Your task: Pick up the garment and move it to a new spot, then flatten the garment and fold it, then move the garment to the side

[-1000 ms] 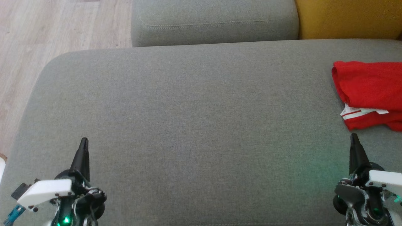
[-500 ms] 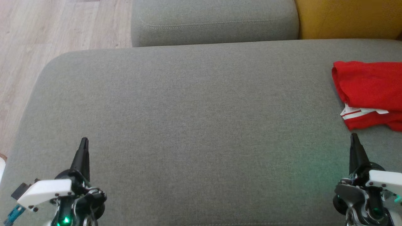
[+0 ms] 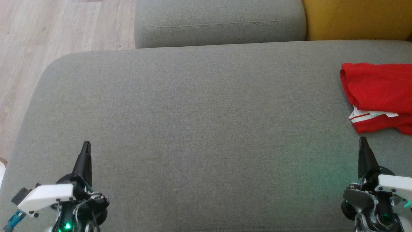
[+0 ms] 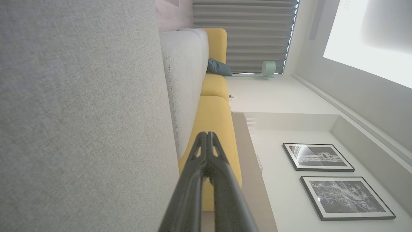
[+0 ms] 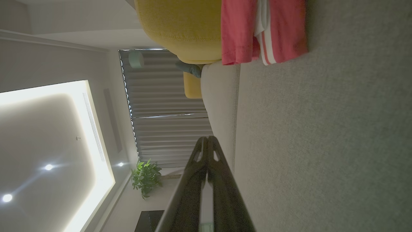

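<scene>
The garment [image 3: 378,93] lies folded at the right edge of the grey sofa seat [image 3: 199,122], red with a strip of white and red trim showing at its near side; the right wrist view has the garment [image 5: 257,30] at its top. My right gripper [image 3: 363,141] hovers shut just in front of it, apart from the cloth, and the tips of the right gripper [image 5: 207,139] meet with nothing between them. My left gripper [image 3: 86,145] is shut over the seat's near left. The left gripper [image 4: 206,134] holds nothing.
A grey back cushion [image 3: 219,22] and a yellow cushion [image 3: 357,19] line the far side. Wooden floor [image 3: 48,35] lies past the seat's rounded left edge. The wide middle of the seat is bare grey fabric.
</scene>
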Controlling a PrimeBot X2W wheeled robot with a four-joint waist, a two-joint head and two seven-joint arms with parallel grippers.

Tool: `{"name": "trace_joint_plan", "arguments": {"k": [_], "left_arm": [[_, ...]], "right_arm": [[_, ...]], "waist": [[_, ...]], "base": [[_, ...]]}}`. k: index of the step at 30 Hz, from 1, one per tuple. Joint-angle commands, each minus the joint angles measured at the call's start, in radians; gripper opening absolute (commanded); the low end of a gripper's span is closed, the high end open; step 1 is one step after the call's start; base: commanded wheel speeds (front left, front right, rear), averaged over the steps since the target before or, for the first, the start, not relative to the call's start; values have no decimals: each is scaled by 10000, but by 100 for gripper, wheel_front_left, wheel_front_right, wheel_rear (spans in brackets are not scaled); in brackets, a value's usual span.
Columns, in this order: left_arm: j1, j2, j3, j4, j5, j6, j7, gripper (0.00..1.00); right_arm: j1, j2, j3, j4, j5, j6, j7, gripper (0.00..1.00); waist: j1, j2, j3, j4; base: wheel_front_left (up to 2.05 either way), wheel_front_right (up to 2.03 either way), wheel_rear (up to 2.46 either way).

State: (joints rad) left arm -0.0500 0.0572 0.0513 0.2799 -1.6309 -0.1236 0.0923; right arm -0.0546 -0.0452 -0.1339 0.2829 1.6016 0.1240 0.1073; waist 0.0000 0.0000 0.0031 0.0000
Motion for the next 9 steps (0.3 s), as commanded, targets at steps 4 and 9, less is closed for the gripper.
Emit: {"name": "trace_joint_plan", "arguments": {"k": [4, 9], "left_arm": [[-562, 84, 415, -355, 49, -71, 40, 0], [-563, 76, 426, -355, 58, -71, 49, 0]], "right_arm": [[-533, -51, 202, -382, 71, 67, 59, 0], [-533, -51, 202, -382, 71, 67, 59, 0]], "waist": [[0, 0, 0, 0], [0, 0, 0, 0]], "base": [[0, 0, 0], [0, 0, 0]]}}
